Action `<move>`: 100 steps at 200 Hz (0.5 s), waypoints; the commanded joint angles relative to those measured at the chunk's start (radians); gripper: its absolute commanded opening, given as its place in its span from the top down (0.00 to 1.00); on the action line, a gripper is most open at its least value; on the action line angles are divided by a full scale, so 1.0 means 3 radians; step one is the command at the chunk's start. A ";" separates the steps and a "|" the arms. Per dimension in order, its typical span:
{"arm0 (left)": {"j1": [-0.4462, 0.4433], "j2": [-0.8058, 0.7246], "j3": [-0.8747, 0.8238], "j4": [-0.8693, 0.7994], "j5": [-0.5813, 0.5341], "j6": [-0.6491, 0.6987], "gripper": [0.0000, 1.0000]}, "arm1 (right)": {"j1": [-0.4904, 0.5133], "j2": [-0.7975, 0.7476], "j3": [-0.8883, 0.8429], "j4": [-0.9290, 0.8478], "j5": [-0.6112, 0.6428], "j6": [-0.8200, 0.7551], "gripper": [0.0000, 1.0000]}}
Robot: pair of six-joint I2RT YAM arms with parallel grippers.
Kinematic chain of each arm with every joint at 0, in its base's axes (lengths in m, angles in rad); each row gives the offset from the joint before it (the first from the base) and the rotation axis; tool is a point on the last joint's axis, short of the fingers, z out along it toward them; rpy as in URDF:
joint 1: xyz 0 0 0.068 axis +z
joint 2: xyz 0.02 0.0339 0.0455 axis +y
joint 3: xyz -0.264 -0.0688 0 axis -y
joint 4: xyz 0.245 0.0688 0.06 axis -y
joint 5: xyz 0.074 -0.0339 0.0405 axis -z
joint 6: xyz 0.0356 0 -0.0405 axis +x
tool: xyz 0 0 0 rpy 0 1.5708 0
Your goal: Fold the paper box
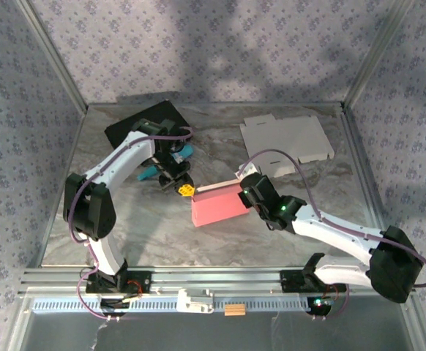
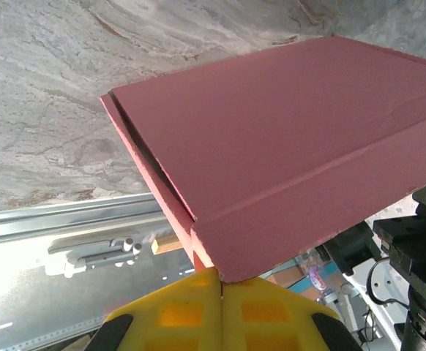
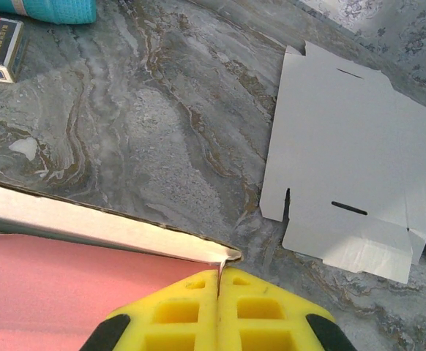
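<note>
left wrist camera: clamping the left gripper (image 2: 221,281) tight on a corner of the pink paper box (image 2: 286,146), shut hard over the card edge. holding the box above the marble table (image 2: 45,110).

right wrist camera: pinching another edge of the same box with the right gripper (image 3: 218,278), likewise closed on the card.

top external camera: gripping the box at its 10 o'clock corner on the left and its 2 o'clock corner on the right, near the table's middle. lying flat toward 1 o'clock, well apart: a white box blank (image 1: 286,139). sitting toward 11 o'clock: a black mat (image 1: 146,124), with a teal object (image 1: 148,174) near the left gripper.
</note>
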 commanded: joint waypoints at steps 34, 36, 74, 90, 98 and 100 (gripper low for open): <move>-0.0054 -0.0023 -0.0062 0.0483 0.0462 -0.0187 1.00 | 0.0118 0.0042 0.0053 0.0250 -0.0321 0.0043 1.00; -0.0057 -0.0018 -0.0062 0.0483 0.0461 -0.0188 1.00 | 0.0117 0.0043 0.0057 0.0249 -0.0320 0.0051 1.00; -0.0097 -0.0005 -0.0002 0.0477 0.0462 -0.0126 1.00 | 0.0083 0.0066 0.0077 0.0205 -0.0303 0.0123 1.00; -0.0137 -0.0013 -0.0011 0.0489 0.0473 -0.0088 1.00 | 0.0077 0.0087 0.0088 0.0196 -0.0294 0.0158 1.00; -0.0163 -0.0021 -0.0022 0.0499 0.0458 -0.0076 1.00 | 0.0080 0.0096 0.0091 0.0189 -0.0284 0.0180 1.00; -0.0171 -0.0023 -0.0025 0.0501 0.0450 -0.0066 1.00 | 0.0075 0.0098 0.0093 0.0188 -0.0284 0.0188 1.00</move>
